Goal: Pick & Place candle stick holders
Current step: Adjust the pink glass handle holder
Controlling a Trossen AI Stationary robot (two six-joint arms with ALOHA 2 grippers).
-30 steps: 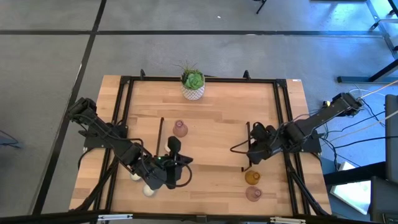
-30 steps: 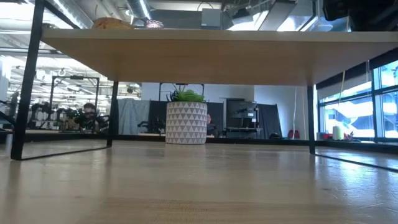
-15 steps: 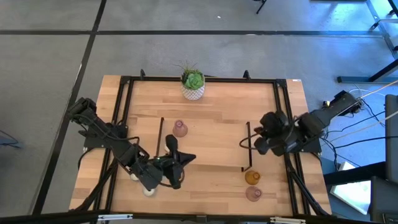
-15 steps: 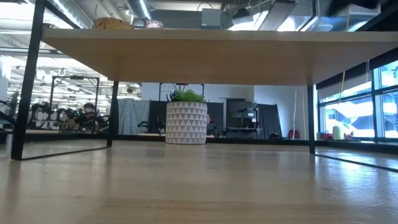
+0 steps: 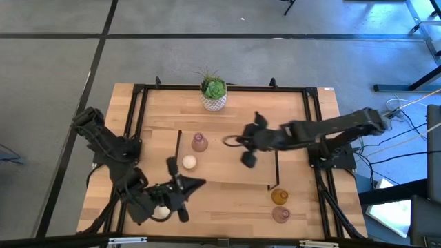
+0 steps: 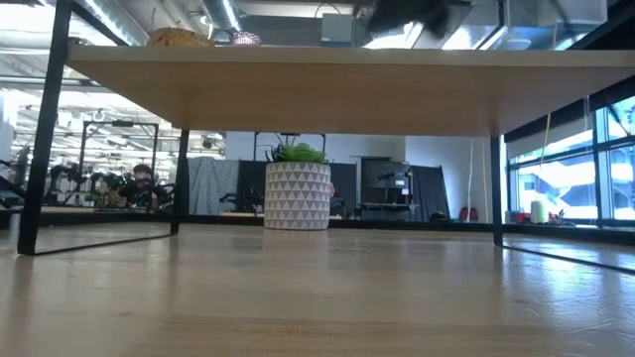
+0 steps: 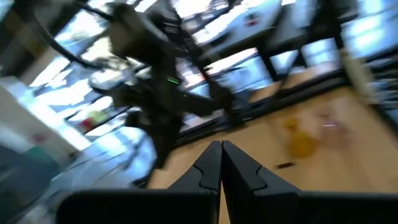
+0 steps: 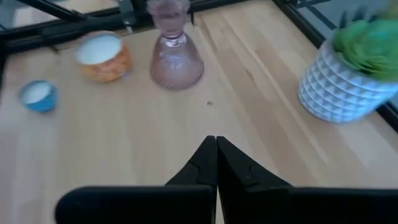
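Note:
A dusty-pink holder (image 5: 199,142) stands upright left of the table's middle, with a low cream-white holder (image 5: 187,162) just nearer. Another cream-white one (image 5: 160,212) sits at the near left, beside my left arm. An amber holder (image 5: 278,196) and a second pink one (image 5: 280,214) stand at the near right. My left gripper (image 5: 193,184) is shut and empty, nearer than the cream holder. My right gripper (image 5: 238,142) is shut and empty, just right of the pink holder (image 8: 176,59), and its wrist view also shows the cream one (image 8: 102,56).
A white patterned pot with a green plant (image 5: 214,95) stands at the far edge in the middle. A black frame (image 5: 141,110) runs around the table, and the thin black bars are the legs of a raised wooden shelf. The amber holder (image 7: 300,143) shows ahead of my left gripper.
My left gripper has drawn back toward the near-left corner, and a cream-white holder now stands uncovered where it was. My right arm has swung out from the right edge toward the table's middle, toward the pink holder.

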